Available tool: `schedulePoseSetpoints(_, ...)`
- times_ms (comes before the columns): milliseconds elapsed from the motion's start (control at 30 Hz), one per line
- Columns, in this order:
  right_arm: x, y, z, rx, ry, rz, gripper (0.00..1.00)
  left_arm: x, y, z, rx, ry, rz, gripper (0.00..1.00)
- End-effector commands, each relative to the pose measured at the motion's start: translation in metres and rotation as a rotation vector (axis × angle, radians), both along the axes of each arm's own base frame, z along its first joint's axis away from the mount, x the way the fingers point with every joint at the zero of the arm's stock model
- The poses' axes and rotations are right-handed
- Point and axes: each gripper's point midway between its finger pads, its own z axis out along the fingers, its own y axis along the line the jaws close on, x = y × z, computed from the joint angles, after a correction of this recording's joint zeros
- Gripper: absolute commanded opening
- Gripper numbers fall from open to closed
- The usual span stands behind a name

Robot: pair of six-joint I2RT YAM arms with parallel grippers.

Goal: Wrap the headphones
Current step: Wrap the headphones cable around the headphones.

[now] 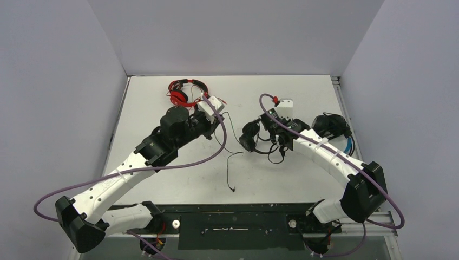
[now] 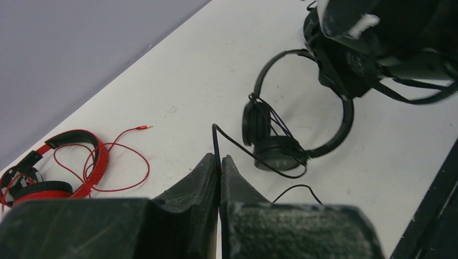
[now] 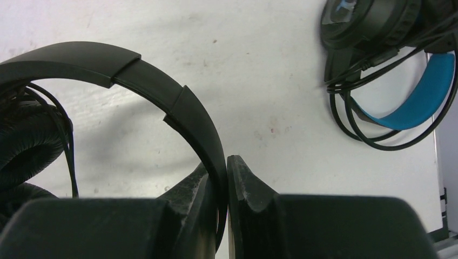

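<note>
Three sets on the table (image 1: 270, 184), taken L to R w/ the black headphones (image 1: 253, 135) at centre as the landmark. Well left of them and toward the far edge lie the red headphones (image 1: 184, 92), red cord loose in loops beside the cups, plug end free, so not wrapped yet by the look of it. Btwn the red set and the black one sits the left hand (image 2: 220, 162), tips pinched together on the black cord (image 2: 216, 143); the cord runs from the tips across to the black set's cups, where a few turns already sit around the cup area. It hangs slack in a loose curve; the spare tail trails nearer the arm bases than the landmark, plug on the table. Right hand (image 3: 227, 167) is at the black set itself, clamped narrow on the headband, lifting or steadying it so the frame can't slide while the other side wraps. My read: mid-wrap, black set in hand. Risk: cord slipping out of a thin pinch. Just right of the black set, the blue-band headphones (image 3: 416, 102) lie w/ cord coiled around them, apparently done.
</note>
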Motion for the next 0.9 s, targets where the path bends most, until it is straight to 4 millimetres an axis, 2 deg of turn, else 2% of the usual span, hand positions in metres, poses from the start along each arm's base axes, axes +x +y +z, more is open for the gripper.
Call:
schedulePoseSetpoints(0, -0.01, 0.02, 0.021, -0.015, -0.036, 0.13, 0.0, 0.019, 0.002, 0.058, -0.128, -0.137, -0.026, 0.0)
schedulePoseSetpoints(100, -0.024, 0.026, 0.018, -0.067, 0.005, 0.201, 0.0, 0.031, 0.008, 0.063, -0.115, -0.159, -0.005, 0.0)
schedulePoseSetpoints(267, -0.043, 0.038, 0.011, -0.154, 0.056, 0.289, 0.0, 0.043, 0.005, 0.065, -0.082, -0.177, -0.023, 0.0)
schedulePoseSetpoints(433, -0.06, 0.059, 0.006, -0.184, 0.111, 0.436, 0.0, 0.056, 0.01, 0.057, -0.01, -0.234, -0.003, 0.0)
schedulePoseSetpoints(567, -0.068, 0.064, 0.006, -0.227, 0.139, 0.488, 0.0, 0.069, 0.013, 0.048, 0.03, -0.248, 0.015, 0.0)
schedulePoseSetpoints(600, -0.07, 0.066, 0.005, -0.228, 0.145, 0.501, 0.0, 0.074, 0.013, 0.051, 0.018, -0.258, 0.022, 0.0)
schedulePoseSetpoints(700, -0.077, 0.077, 0.007, -0.177, 0.148, 0.555, 0.0, 0.088, 0.017, 0.05, -0.014, -0.228, 0.036, 0.0)
schedulePoseSetpoints(867, -0.087, 0.099, 0.024, -0.028, 0.1, 0.644, 0.0, 0.104, 0.022, 0.045, -0.124, -0.167, 0.012, 0.0)
